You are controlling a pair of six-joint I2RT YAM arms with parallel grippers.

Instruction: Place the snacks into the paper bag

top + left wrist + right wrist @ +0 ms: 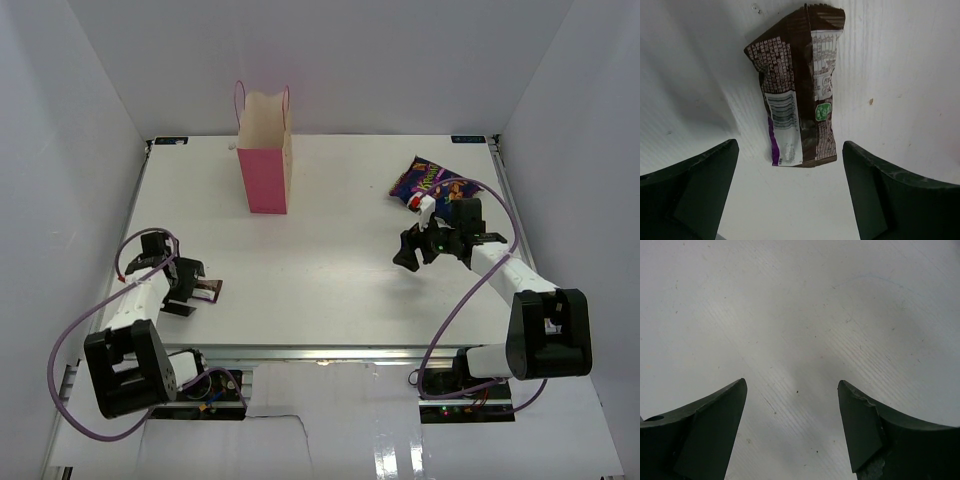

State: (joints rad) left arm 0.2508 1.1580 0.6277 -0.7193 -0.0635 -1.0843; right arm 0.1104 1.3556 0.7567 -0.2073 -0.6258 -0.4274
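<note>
Now, left gripper (197, 288): jaws spread wide and holding nothing, low over the desk (330, 260) near its left edge.
Brown packet (800, 90): flat on the desk, barcode side up. Its near end lies just at the left fingertips (715, 165), and its narrow width fits the gap, which probably suits a pinch across it.
Right gripper (791, 390): open and empty over bare desk, towards the right edge.
Blue-purple snack bag (430, 182): lies just beyond the right gripper, near the far right corner.
Paper bag (265, 165): upright by the far edge, left of its middle and well apart from both arms. Its mouth faces up, so snacks can drop in.
Step, as judged: the left arm is lined up on the packet and nothing is gripped yet.
</note>
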